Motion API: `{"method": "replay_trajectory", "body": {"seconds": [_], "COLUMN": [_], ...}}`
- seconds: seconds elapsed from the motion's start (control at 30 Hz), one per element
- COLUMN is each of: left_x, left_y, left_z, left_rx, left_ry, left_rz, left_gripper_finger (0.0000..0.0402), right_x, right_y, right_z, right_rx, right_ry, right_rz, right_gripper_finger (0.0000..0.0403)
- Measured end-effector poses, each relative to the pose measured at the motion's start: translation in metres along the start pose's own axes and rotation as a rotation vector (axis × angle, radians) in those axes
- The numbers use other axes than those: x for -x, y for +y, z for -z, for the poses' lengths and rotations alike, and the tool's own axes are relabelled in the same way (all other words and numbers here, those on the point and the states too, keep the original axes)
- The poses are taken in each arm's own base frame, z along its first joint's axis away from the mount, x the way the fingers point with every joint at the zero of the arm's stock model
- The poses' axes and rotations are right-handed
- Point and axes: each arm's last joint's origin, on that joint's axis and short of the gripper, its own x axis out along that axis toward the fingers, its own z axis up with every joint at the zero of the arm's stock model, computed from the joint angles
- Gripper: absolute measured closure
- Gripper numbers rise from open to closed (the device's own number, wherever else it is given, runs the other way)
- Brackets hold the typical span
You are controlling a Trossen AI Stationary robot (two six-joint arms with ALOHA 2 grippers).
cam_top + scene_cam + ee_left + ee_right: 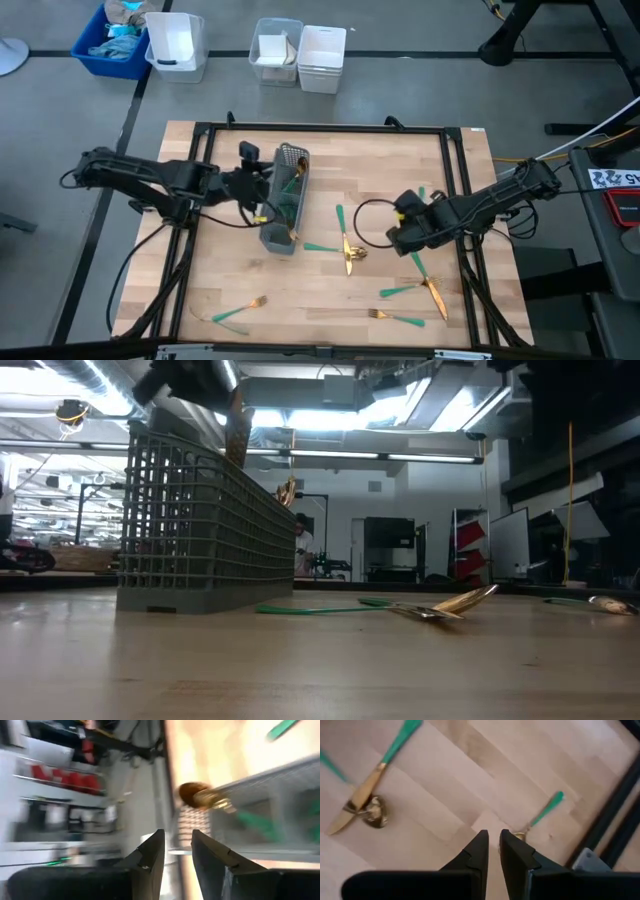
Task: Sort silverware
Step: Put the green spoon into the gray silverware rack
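At caddy (284, 200), left hand (262, 195) empty

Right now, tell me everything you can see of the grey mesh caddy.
The grey mesh oblong caddy looks like moulded plastic, with grid walls and an open top. It stands upright on the wooden table, left of centre, long axis running roughly front to back. Teal-handled, gold-headed silverware already stands inside, some gold ends poking above the rim. The left hand sits at its left wall, fingers apart and empty. A green-handled piece lies on the table beside its base.
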Motion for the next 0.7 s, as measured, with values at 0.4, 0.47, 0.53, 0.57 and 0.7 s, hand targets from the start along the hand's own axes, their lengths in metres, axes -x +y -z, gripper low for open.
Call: {"method": "replay_trajectory", "body": {"seconds": [0.4, 0.47, 0.53, 0.57, 0.7], "left_x": [0.002, 0.001, 0.0, -0.001, -0.003], "left_y": [-0.016, -0.018, -0.02, -0.021, -0.024], "left_z": [0.013, 0.014, 0.014, 0.014, 0.015], "left_rx": [0.307, 0.32, 0.338, 0.346, 0.36], "left_ry": [0.012, 0.011, 0.009, 0.008, 0.02], "left_rz": [0.252, 0.272, 0.279, 0.278, 0.28], "left_gripper_finger": [0.0314, 0.0314, 0.0314, 0.0314, 0.0314], "right_x": [-0.062, -0.075, -0.088, -0.094, -0.117], "right_y": [-0.019, -0.026, -0.034, -0.038, -0.058], "right_z": [0.012, 0.012, 0.011, 0.011, 0.01], "right_rx": [-0.153, -0.187, -0.212, -0.226, -0.293], "right_ry": [0.155, 0.182, 0.217, 0.228, 0.26], "right_rz": [0.2, 0.203, 0.183, 0.156, 0.064], "right_gripper_finger": [0.0354, 0.0354, 0.0354, 0.0354, 0.0354]}}
